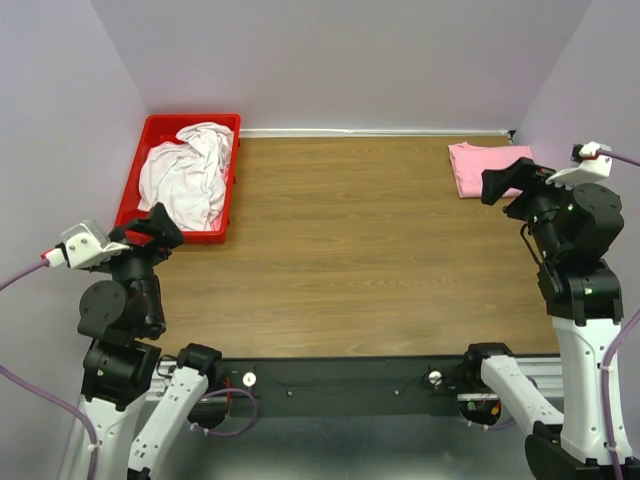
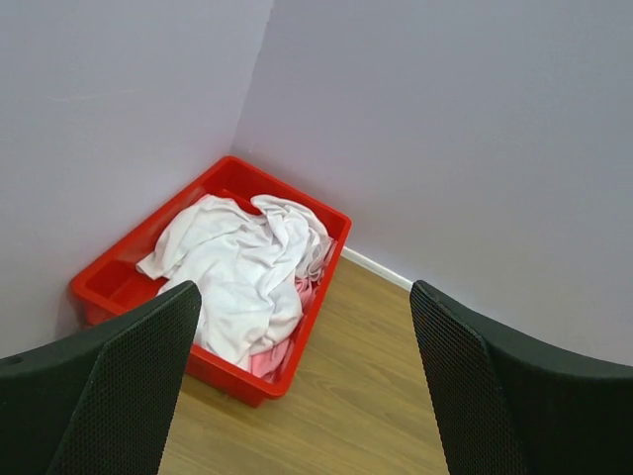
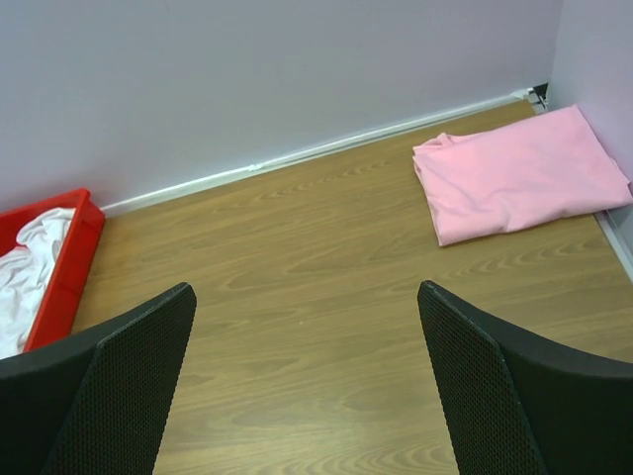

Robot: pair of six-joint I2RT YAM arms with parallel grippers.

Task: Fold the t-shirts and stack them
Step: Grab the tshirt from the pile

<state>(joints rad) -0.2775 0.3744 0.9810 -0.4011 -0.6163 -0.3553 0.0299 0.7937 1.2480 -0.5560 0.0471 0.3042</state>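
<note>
A red bin (image 1: pixel 132 190) at the far left holds a crumpled white t-shirt (image 1: pixel 188 172); it also shows in the left wrist view (image 2: pixel 242 267), with pink cloth (image 2: pixel 269 358) under it. A folded pink t-shirt (image 1: pixel 478 168) lies at the far right and shows in the right wrist view (image 3: pixel 516 172). My left gripper (image 1: pixel 160 226) is open and empty, raised near the bin's near end. My right gripper (image 1: pixel 507 180) is open and empty, raised just in front of the pink shirt.
The wooden table (image 1: pixel 350 250) is walled by lilac panels at the back and both sides. A black rail (image 1: pixel 340 380) with the arm bases runs along the near edge.
</note>
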